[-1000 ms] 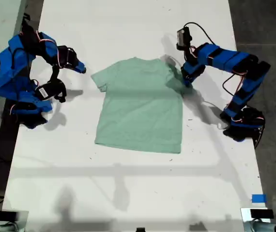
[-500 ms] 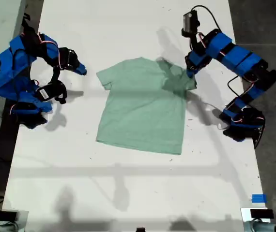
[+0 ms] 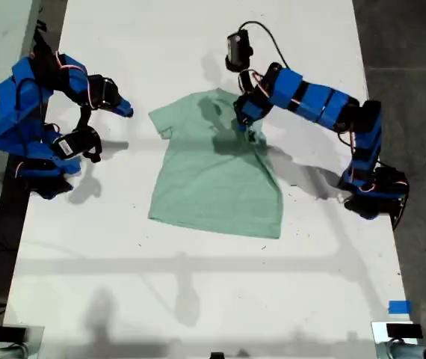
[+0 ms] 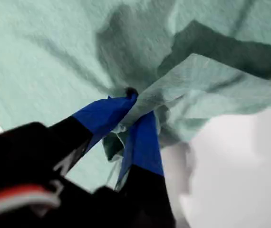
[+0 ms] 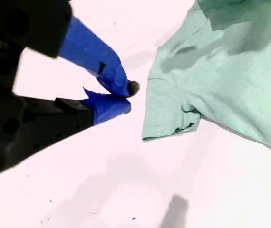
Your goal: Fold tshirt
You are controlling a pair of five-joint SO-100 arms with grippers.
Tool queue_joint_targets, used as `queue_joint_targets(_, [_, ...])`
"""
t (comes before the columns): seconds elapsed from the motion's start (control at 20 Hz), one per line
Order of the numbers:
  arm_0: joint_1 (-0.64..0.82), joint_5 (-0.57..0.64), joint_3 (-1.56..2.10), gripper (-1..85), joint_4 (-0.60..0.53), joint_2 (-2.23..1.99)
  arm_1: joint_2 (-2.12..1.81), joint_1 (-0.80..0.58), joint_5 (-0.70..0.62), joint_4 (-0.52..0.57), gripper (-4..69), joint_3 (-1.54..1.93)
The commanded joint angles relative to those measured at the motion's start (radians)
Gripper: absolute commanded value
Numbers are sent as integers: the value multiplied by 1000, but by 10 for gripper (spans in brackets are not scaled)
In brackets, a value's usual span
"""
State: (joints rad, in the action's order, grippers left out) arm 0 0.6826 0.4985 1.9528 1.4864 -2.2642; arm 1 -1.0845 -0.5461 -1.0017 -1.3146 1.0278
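Note:
The pale mint-green tshirt lies flat on the white table, collar toward the far edge. My first gripper is shut on a bunched fold of its cloth and holds it up over the shirt's upper chest; that sleeve is drawn inward over the body. My first gripper has cloth pinched between its blue fingers. My second gripper hovers over bare table just off the other sleeve. Its blue fingertips nearly meet in the second wrist view, where my second gripper holds nothing.
Both arm bases stand on the table, one at each side of the exterior view. Dark floor runs along the exterior view's right edge. A blue tape mark sits near the table's front corner on the exterior view's right.
My first gripper has swung toward the exterior view's left with the sleeve cloth, pulling it from the shirt's side over its chest. The second arm has stayed put.

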Motion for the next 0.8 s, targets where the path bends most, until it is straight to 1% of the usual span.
queue_joint_targets(0.0, [-8,-12,3,16,-31,-35,71,38,46,133,35,-84])
queue_joint_targets(0.05, [-8,-12,6,17,-34,-35,110,52,49,137,242,-112])
queue_joint_targets(0.1, [-8,-12,8,18,-34,-35,121,69,51,135,350,-118])
queue_joint_targets(0.15, [-8,-14,8,20,-35,-35,117,81,49,117,368,-118])
queue_joint_targets(0.2, [-8,-14,9,21,-37,-35,98,91,46,89,338,-118])
queue_joint_targets(0.3, [-2,-14,11,22,-41,-35,12,92,55,-14,285,-115])
queue_joint_targets(0.4, [2,-14,11,22,-41,-35,-156,86,54,-92,271,-35])
queue_joint_targets(0.5, [6,-20,9,90,-26,-31,-328,81,54,-186,265,41])
queue_joint_targets(0.55, [8,-20,6,109,-21,-28,-405,81,52,-230,261,77])
queue_joint_targets(0.65, [14,-20,-6,148,-14,-20,-555,95,55,-264,254,189])
queue_joint_targets(0.75, [23,-14,-40,185,-3,9,-678,117,80,-264,236,313])
